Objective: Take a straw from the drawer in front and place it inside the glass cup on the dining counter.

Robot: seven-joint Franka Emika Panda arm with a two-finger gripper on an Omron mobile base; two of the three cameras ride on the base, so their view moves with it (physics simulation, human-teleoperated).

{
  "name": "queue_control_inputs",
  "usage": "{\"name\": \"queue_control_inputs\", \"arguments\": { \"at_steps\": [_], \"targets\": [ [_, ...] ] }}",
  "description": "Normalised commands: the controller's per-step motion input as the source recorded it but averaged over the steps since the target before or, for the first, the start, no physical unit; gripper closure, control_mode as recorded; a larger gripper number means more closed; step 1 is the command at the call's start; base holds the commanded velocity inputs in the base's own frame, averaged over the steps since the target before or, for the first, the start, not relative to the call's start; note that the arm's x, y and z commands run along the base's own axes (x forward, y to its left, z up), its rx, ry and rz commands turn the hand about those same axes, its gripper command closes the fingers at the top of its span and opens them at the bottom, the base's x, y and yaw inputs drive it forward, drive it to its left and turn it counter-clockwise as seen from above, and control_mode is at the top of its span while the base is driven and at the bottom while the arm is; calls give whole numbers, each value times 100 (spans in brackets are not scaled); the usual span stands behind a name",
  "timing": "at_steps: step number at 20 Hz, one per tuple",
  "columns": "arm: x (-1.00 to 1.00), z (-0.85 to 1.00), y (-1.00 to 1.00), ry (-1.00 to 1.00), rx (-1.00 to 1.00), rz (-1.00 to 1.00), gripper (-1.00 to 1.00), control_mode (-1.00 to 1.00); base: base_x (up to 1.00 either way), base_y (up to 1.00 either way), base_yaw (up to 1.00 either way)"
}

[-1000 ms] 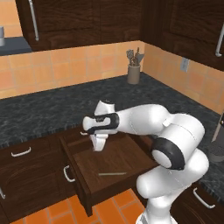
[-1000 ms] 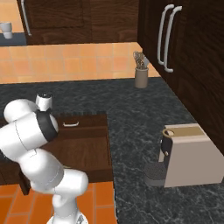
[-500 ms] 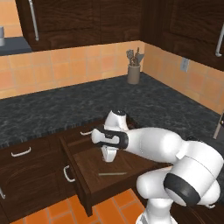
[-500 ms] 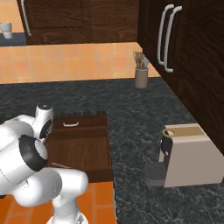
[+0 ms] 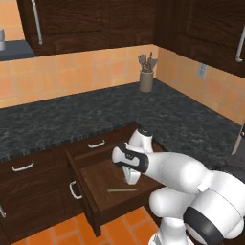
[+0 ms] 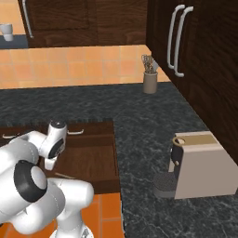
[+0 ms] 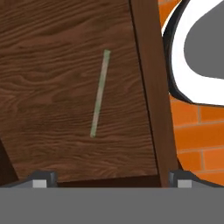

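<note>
Item: straw [image 7: 99,93] | lies flat in open drawer [image 5: 103,179] | light, thin, crushable (judged) | take mid-length, gently | jaws spread wide above it, empty

The drawer [image 7: 52,87] is dark brown wood with a clear flowing grain and a matt finish, and the straw [image 7: 99,93] on its floor looks smooth, pale and dull. The counter [image 5: 72,119] is black speckled stone with a slight sheen; the floor [image 7: 192,127] is orange brick-like tile.
</note>
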Motion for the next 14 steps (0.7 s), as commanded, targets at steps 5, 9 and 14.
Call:
{"name": "queue_control_inputs", "arguments": {
  "at_steps": [5, 9, 14],
  "targets": [
    [5, -3, -4, 0, 0, 16, -100, -100, 0, 0, 0],
    [3, 0, -2, -3, -11, 38, -100, -100, 0, 0, 0],
    [0, 9, 0, -10, -26, 49, -100, -100, 0, 0, 0]
  ]
}}
